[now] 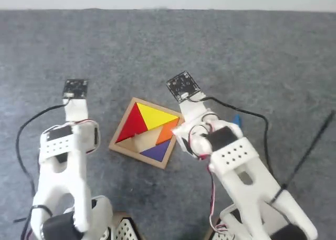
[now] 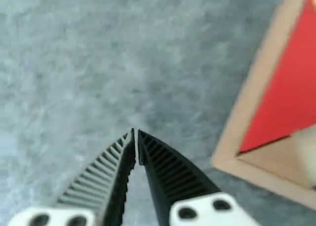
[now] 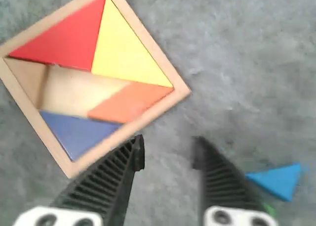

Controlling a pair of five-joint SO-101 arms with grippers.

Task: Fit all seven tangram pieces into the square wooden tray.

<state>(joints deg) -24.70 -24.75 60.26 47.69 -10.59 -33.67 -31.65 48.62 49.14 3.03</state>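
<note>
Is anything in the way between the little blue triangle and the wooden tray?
Nothing visible lies on the grey carpet between the blue triangle and the wooden tray. The only thing over that stretch is the right tool, open, right next to the triangle.

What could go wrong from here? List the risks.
1. The blue triangle lies flat on the carpet beside the open right gripper; its fingers may push it away instead of gripping it.
2. That gripper hangs close to the tray rim; a bump might shift the tray.
</note>
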